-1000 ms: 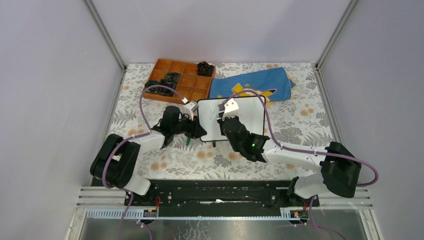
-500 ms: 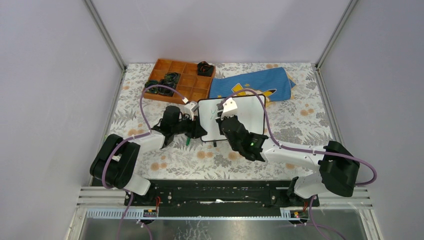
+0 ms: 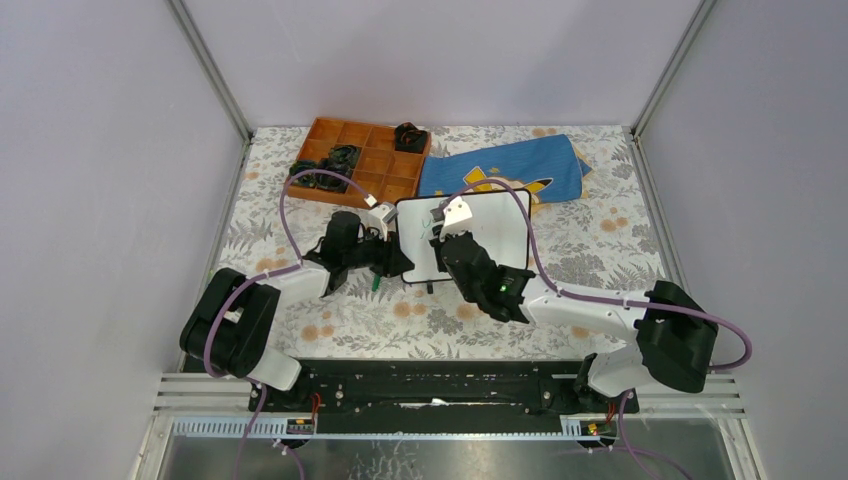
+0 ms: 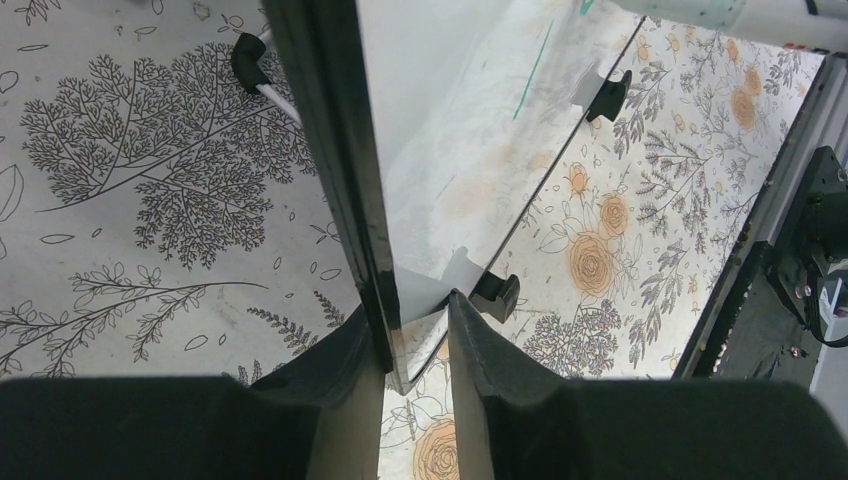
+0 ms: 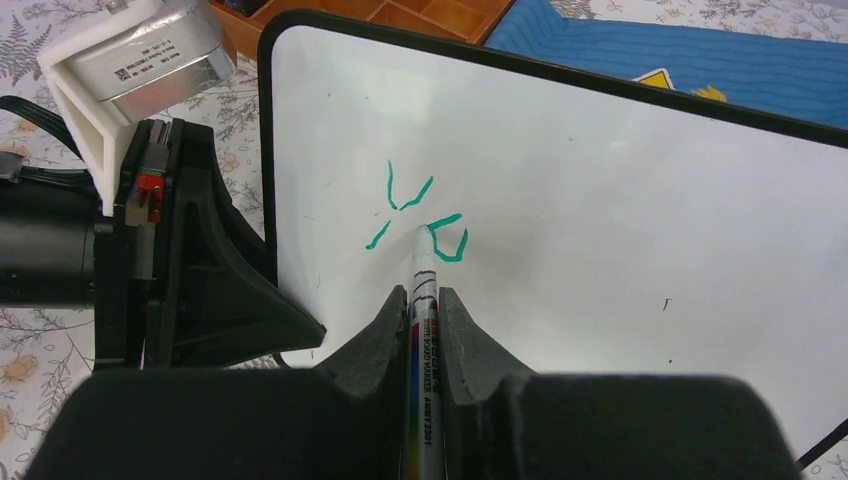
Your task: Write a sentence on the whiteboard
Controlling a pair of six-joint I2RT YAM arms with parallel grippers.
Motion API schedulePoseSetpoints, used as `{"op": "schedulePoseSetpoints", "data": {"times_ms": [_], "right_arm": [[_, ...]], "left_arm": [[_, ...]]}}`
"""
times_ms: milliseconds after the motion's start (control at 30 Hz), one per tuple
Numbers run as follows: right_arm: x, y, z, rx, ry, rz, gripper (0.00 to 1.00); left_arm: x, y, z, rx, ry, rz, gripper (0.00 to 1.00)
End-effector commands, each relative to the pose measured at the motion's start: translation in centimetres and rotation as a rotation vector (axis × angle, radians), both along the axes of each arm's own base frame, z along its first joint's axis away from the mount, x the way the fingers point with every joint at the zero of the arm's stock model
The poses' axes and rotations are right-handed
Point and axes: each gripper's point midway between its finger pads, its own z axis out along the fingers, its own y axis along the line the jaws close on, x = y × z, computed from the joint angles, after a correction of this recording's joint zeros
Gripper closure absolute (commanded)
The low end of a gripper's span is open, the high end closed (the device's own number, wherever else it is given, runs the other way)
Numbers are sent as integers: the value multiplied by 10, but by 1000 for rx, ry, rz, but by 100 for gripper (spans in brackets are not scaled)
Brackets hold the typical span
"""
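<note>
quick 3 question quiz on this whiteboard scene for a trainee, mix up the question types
1. True or false: the left pincer is clamped on the edge of the whiteboard.
2. The marker in the right pincer touches the board next to strokes of which colour? A red, B green, C black.
3. Fill in: at the far end of the table, beside the orange tray, lies a blue ___.

Key: 1 true; 2 B; 3 cloth.
</note>
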Motion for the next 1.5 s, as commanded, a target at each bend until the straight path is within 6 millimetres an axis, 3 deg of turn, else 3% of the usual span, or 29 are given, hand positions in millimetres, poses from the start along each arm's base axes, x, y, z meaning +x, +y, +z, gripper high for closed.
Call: {"op": "schedulePoseSetpoints", "data": {"times_ms": [0,167,333,467,800,1467], "right_arm": [[4,-7,30,69,-41,-39,100],[1,-23,48,80,-72,-63,100],[6,-34,43,86,-53,-81,100],[7,-30,37,102,-36,-55,100],[-1,-18,40,157,-53,37,100],[15,-25,31,95,-51,-56,100]], "left_arm": [[11,1,8,25,-58,11,67],[12,1,8,26,-56,12,65],[12,2,8,30,-56,19,53],[12,2,8,35,-58,21,48],[13,2,7,39,-58,20,48],[12,2,6,43,-54,19,48]]}}
